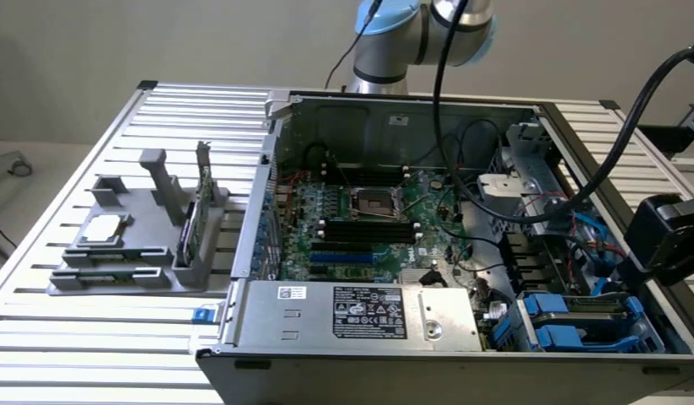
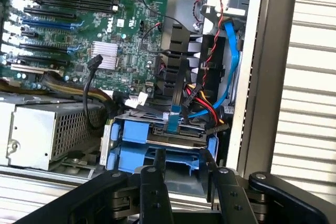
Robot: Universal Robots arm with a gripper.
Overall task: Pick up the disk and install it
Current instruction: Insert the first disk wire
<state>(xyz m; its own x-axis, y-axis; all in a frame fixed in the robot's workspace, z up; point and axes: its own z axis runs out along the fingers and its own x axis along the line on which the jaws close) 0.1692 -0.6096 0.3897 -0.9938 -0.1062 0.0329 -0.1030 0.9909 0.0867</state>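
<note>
Setup: an open computer case lies on a slatted metal counter. The arm comes up at the far side, right behind the case.
Disk: the disk sits flat down in the drive bay, in the near corner of the case on the exterior view's right, with its blue carrier framing it. It's just beside the power supply.
Jaws: they hang over the near edge of the case, right by that bay. In the wrist view the two black fingers stand apart with a clear gap and nothing is clamped in there. You can see the blue carrier through the gap, and it's wider than the gap. Can't tell if the fingertips actually touch it.
Cables: a blue data cable and a bundle of red, yellow and black wires run down to the far side of the bay. A thick black cable arcs in from the exterior view's right and loops above the case back up to the arm.
Motherboard: the green board covers the case floor, with a small finned heatsink on it.
Power supply details: it's a silver box with a label on top, along the near wall of the case, on the exterior view's left of the bay.
Holder: a grey fixture sits on the counter at the exterior view's left of the case, well apart from the disk.
On the holder: a small square processor chip lies flat, and a thin green card stands on edge in a slot.
</note>
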